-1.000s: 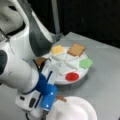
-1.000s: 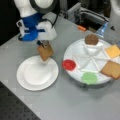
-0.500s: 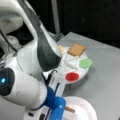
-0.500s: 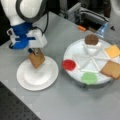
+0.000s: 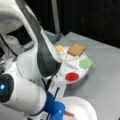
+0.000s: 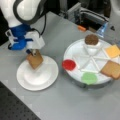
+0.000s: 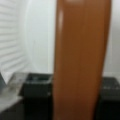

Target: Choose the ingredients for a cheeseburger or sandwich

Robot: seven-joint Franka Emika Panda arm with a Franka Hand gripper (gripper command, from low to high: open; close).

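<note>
In a front view, the blue-and-white gripper (image 6: 34, 53) is hanging over the round white plate (image 6: 37, 80) at the view's left, clamping a tan toast square (image 6: 35, 60) by its top edge. The toast is hanging tilted, its lower corner reaching down over the plate; whether it is touching cannot be told. The wrist view is showing the same toast square (image 7: 81, 60) edge-on between the dark fingers (image 7: 37, 92), with the white plate (image 7: 37, 40) behind it.

Further right in that front view, the white round sectioned tray (image 6: 80, 53) is sitting beside the plate, holding the remaining pieces in separate compartments: a red disc (image 6: 68, 64) nearest the plate, a green leaf piece (image 6: 89, 78), a brown round patty (image 6: 91, 39) at the far side, a second tan toast square (image 6: 111, 69) and a yellow-orange cheese square (image 6: 113, 51) toward the right edge.
</note>
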